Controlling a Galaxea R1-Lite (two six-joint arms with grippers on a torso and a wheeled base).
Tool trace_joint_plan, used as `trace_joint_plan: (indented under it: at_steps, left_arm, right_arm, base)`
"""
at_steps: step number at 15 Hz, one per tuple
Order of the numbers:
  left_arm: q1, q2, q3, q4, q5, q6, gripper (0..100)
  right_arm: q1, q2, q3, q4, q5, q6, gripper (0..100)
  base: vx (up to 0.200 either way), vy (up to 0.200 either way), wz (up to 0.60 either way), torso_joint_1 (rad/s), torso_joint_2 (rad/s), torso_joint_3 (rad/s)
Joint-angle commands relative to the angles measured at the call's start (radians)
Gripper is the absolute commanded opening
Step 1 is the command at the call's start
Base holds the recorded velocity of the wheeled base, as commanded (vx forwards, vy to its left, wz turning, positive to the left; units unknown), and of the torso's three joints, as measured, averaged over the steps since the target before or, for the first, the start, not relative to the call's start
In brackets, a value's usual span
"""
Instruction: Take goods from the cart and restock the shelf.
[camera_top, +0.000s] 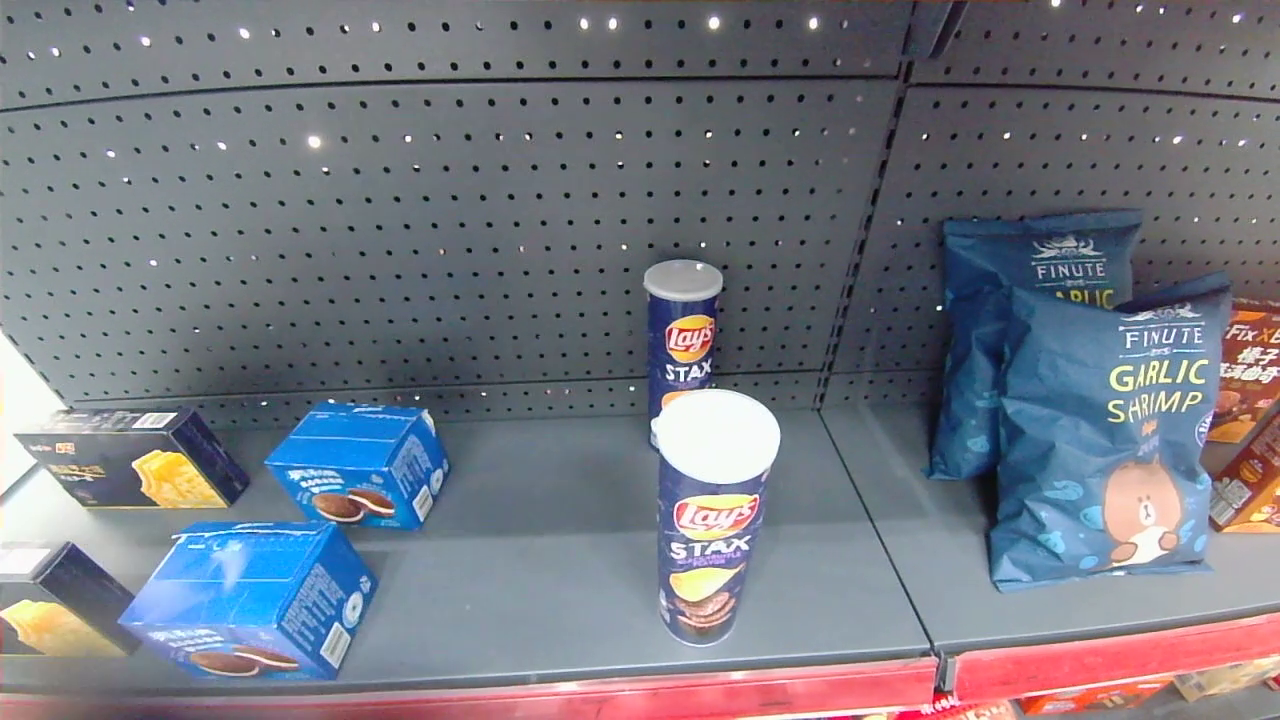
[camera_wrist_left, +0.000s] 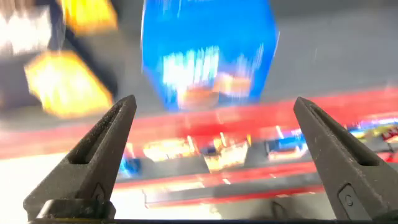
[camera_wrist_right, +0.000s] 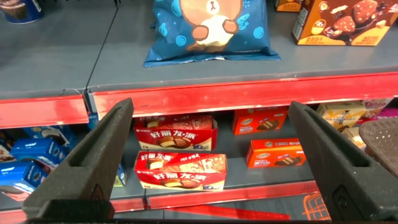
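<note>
Chip cans (camera_top: 712, 520) upright on shelf (camera_top: 540, 560); lower-tier boxes (camera_wrist_right: 177, 134) between parted right fingers (camera_wrist_right: 93, 162); left fingers (camera_wrist_left: 99, 149) parted, seemingly empty.

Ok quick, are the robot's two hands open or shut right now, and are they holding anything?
Left hand: open, holding nothing.
Right hand: open, holding nothing.

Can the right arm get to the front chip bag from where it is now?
Probably yes. The right gripper is open before the shelf's red edge, and the front chip bag sits just behind it with nothing between.
</note>
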Motion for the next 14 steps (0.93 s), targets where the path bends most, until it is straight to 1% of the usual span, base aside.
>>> trace_joint_plan:
  at_steps: [1, 4, 5, 6, 7, 8, 9, 10, 11, 12, 14]
  left_arm:
    - [0.1, -0.221, 0.075, 0.032, -0.088, -0.016, 100]
    - [0.11, -0.26, 0.075, 0.033, -0.082, -0.018, 100]
    - [0.2, -0.348, 0.075, 0.033, -0.09, -0.012, 100]
    - [0.242, -0.35, 0.075, 0.033, -0.096, -0.01, 100]
    - [0.252, -0.352, 0.075, 0.033, -0.087, -0.012, 100]
    - [0.268, -0.352, 0.073, 0.035, -0.052, -0.01, 100]
    - [0.306, -0.353, 0.079, 0.043, -0.024, -0.001, 100]
    - [0.367, -0.356, 0.076, 0.089, -0.012, 0.01, 100]
    - [0.39, -0.364, 0.073, 0.096, -0.015, 0.01, 100]
    - [0.464, -0.451, 0.073, 0.093, -0.029, 0.019, 100]
    - [0.458, -0.459, 0.075, 0.09, -0.058, 0.027, 100]
  right_arm:
    - [0.0, 0.001, 0.0, 0.0, 0.0, 0.0, 100]
    - [0.0, 0.001, 0.0, -0.001, 0.0, 0.0, 100]
    - [0.0, 0.001, 0.0, 0.0, 0.0, 0.0, 100]
    - [0.0, 0.001, 0.0, -0.001, 0.0, 0.0, 100]
    - [0.0, 0.001, 0.0, 0.0, 0.0, 0.0, 100]
    - [0.0, 0.001, 0.0, 0.0, 0.0, 0.0, 100]
    - [0.0, 0.001, 0.0, -0.001, 0.0, 0.0, 100]
    - [0.0, 0.001, 0.0, -0.001, 0.0, 0.002, 100]
    - [0.0, 0.001, 0.0, 0.0, 0.0, 0.0, 100]
    - [0.0, 0.001, 0.0, 0.0, 0.0, 0.0, 100]
    - [0.0, 0.001, 0.0, -0.001, 0.0, 0.0, 100]
  base:
    - [0.0, 0.0, 0.0, 0.0, 0.0, 0.0]
    - [0.0, 0.0, 0.0, 0.0, 0.0, 0.0]
    - [0.0, 0.0, 0.0, 0.0, 0.0, 0.0]
    - [0.0, 0.0, 0.0, 0.0, 0.0, 0.0]
    - [0.0, 0.0, 0.0, 0.0, 0.0, 0.0]
    - [0.0, 0.0, 0.0, 0.0, 0.0, 0.0]
    - [0.0, 0.0, 0.0, 0.0, 0.0, 0.0]
    - [0.0, 0.0, 0.0, 0.0, 0.0, 0.0]
    - [0.0, 0.0, 0.0, 0.0, 0.0, 0.0]
    - [0.0, 0.0, 0.0, 0.0, 0.0, 0.0]
    - [0.0, 0.0, 0.0, 0.0, 0.0, 0.0]
